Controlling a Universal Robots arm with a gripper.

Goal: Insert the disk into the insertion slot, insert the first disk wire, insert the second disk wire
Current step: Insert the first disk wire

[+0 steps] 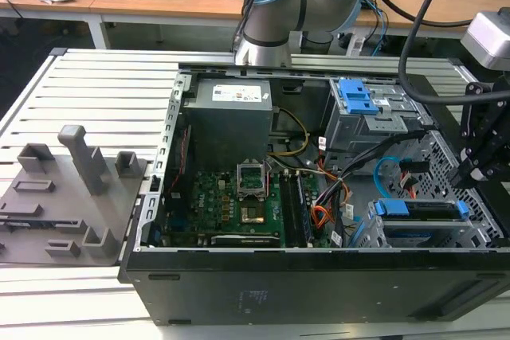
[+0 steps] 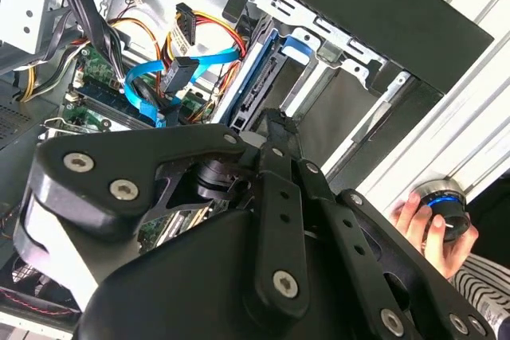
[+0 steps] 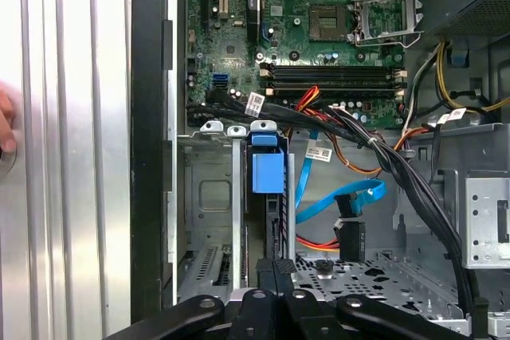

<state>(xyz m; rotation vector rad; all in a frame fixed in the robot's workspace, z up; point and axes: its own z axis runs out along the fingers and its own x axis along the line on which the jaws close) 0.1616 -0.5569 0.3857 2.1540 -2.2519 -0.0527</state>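
The disk [image 3: 267,171], a silver rectangular hard drive framed by a bright blue plastic caddy, sits inside the insertion slot [image 3: 209,197], a low bay of silver perforated sheet metal in one corner of the open black computer case [image 1: 319,284]. In the exterior view the bay is at that view's lower right. The black gripper [image 3: 277,268] hangs close over the end of the disk far from the caddy's blue handle; whether it touches the disk cannot be told. Its jaws are pressed together with nothing between them.

A flat blue data cable [image 3: 355,195] and a black connector [image 3: 351,238] on red and orange wires lie near the disk, apart from it. Beyond them is the green motherboard [image 3: 335,29], and a taller grey metal cage [image 1: 351,129] topped by a blue bracket stands further along the case wall.

The case rests on a slatted aluminium table [image 1: 103,93], with a grey plastic fixture tray [image 1: 64,197] at the exterior view's left. In the second wrist view a person's hand [image 2: 426,232] grips a round black knob with a blue ring [image 2: 443,206] beside the case
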